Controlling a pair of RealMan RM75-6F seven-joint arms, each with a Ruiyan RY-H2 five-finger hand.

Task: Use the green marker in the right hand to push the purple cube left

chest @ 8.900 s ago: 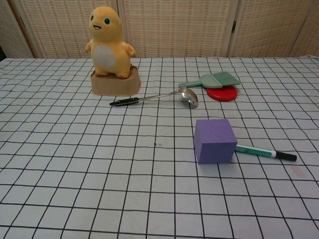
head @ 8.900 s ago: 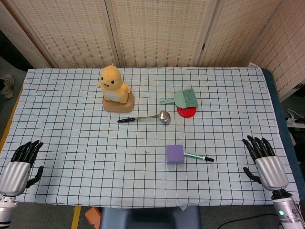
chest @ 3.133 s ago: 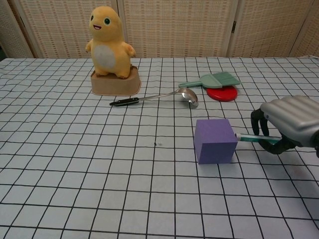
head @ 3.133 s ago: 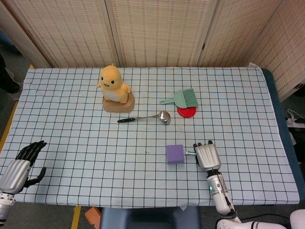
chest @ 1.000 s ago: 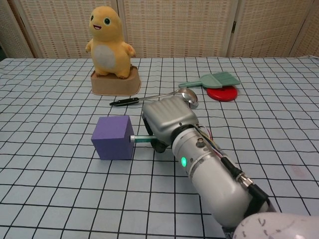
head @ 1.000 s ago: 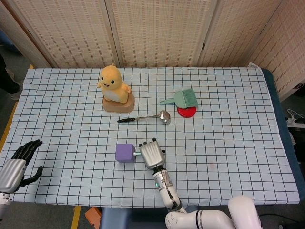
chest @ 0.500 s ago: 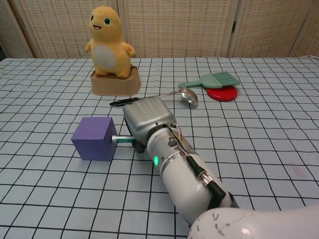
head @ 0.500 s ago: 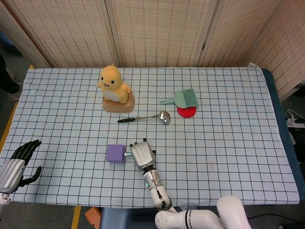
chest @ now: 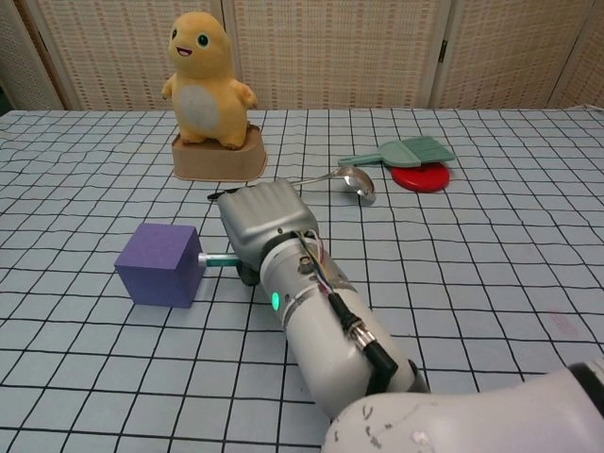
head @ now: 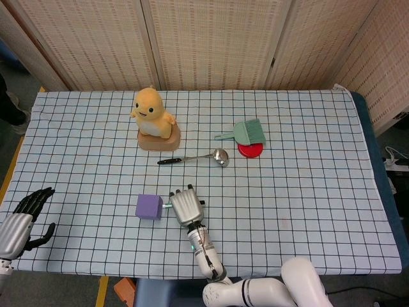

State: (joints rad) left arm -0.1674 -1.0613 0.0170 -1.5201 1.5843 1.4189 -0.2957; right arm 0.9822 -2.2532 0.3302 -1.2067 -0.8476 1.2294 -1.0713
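Note:
The purple cube (head: 149,206) (chest: 159,264) sits on the checked cloth, left of centre near the front. My right hand (head: 185,206) (chest: 267,227) lies just to its right and grips the green marker (head: 166,206) (chest: 217,260), whose tip touches the cube's right face. Most of the marker is hidden inside the hand. My left hand (head: 22,218) rests open at the table's front left corner, seen only in the head view.
A yellow plush toy (head: 153,119) (chest: 209,94) on a tan base stands at the back left. A metal ladle (head: 195,157) (chest: 302,183) lies behind my right hand. A green brush (head: 246,132) (chest: 404,152) rests on a red disc (head: 250,150) (chest: 421,177) at the right.
My right hand with the marker has slid further left, and the purple cube has moved left ahead of it. The left hand has stayed in place.

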